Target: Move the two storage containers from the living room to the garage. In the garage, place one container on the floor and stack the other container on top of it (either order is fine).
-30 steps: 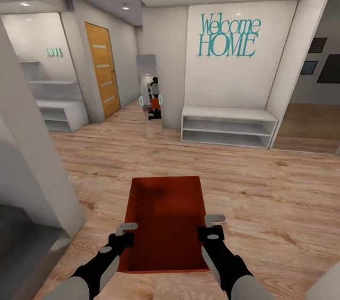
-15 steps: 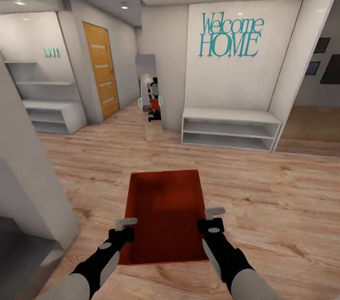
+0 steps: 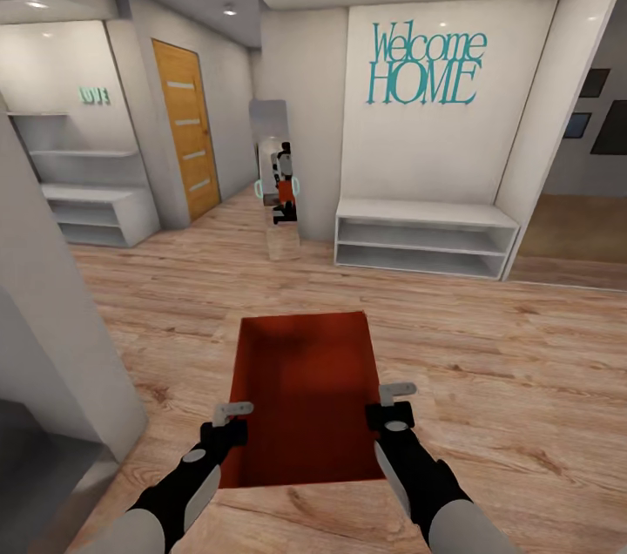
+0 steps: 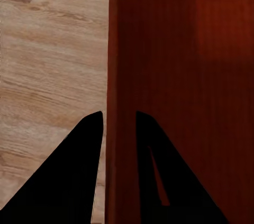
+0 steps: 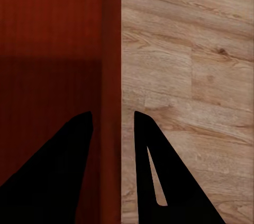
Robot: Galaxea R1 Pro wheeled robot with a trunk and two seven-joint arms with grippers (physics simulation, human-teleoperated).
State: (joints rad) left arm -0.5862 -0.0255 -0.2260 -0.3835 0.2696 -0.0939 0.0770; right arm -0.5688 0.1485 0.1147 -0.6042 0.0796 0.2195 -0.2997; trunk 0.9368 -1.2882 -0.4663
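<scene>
I've got one orange-red bin (image 3: pixel 305 397) out in front of me, carried level above the wood-plank floor (image 3: pixel 488 380), open side up and nothing in it. My left gripper (image 3: pixel 228 425) is clamped over the bin's left wall about midway along its length, one finger inside and one outside. In the left wrist view the wall (image 4: pixel 117 129) runs straight up between the two dark fingers (image 4: pixel 79 171). My right gripper (image 3: pixel 394 408) pinches the right wall the same way; the right wrist view shows that wall (image 5: pixel 111 129) caught between its fingers (image 5: pixel 153 171). Both grips sit near the middle of the side walls, so about half of the bin hangs forward of my hands.

That's my first worry: with about half the bin ahead of the pinch points, a jolt from the base could tip the front edge down and let the thin walls slide out. If one arm drifts outward or inward relative to the other, the bin could twist or pop free on one side.

Further out, a white wall corner (image 3: pixel 61 327) stands close on my left, and a low white shelf unit (image 3: pixel 422 236) sits ahead under the "Welcome HOME" lettering (image 3: pixel 424 66). A tight turn here could clip the bin's front corner. A wooden door (image 3: pixel 187 131) stands to the left, beyond it a mirror (image 3: pixel 277 175). I see no concrete yet, so the garage is some way off, I judge.
</scene>
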